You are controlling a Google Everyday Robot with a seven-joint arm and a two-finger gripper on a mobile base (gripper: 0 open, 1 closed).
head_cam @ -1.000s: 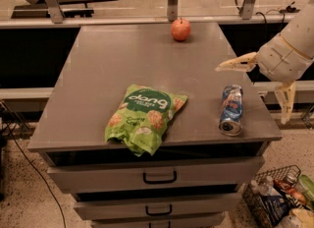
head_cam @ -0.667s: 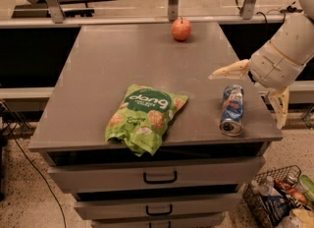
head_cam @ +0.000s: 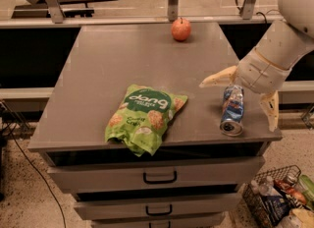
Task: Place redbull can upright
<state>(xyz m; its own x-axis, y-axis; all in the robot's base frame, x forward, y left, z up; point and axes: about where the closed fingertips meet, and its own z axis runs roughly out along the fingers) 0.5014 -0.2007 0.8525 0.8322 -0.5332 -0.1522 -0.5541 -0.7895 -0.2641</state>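
The redbull can (head_cam: 232,111), silver with blue panels, lies on its side near the front right corner of the grey table (head_cam: 127,65), its open end facing the front edge. My gripper (head_cam: 243,97) hangs over the can's far end, open wide. One cream finger (head_cam: 218,78) points left above the table. The other finger (head_cam: 271,111) points down to the right of the can. The fingers straddle the can and do not hold it.
A green snack bag (head_cam: 143,116) lies at the table's front middle. A red apple (head_cam: 181,29) sits at the far edge. Drawers run below the tabletop. A wire basket of items (head_cam: 277,200) stands on the floor at lower right.
My gripper and arm have moved left and down, closer over the can. The can, bag and apple have not moved.
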